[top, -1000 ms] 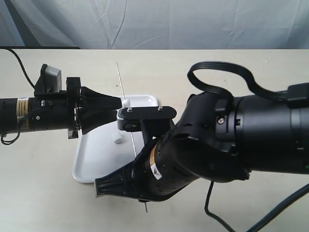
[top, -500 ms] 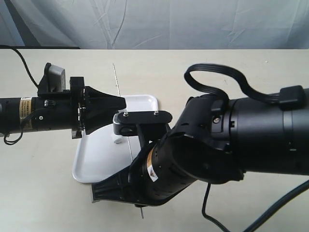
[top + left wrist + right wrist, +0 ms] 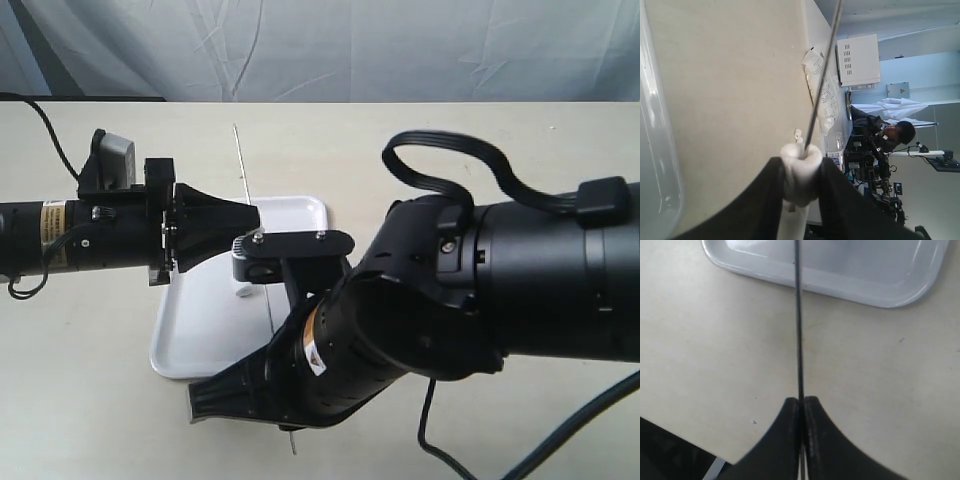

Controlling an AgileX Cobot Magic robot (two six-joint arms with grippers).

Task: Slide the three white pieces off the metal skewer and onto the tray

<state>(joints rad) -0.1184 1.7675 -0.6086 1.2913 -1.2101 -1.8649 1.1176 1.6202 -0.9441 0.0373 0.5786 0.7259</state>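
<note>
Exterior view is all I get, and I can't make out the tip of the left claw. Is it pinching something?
Observer: Yes. The left wrist view shows the left gripper squeezing a white piece that is threaded on the skewer.
Operator: And the big arm on the right, what is it doing underneath?
Observer: Its wrist view shows the right gripper shut on a bare stretch of the skewer, over the table just outside the tray rim.

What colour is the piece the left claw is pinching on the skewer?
The piece is white, clearest in left wrist view.
</note>
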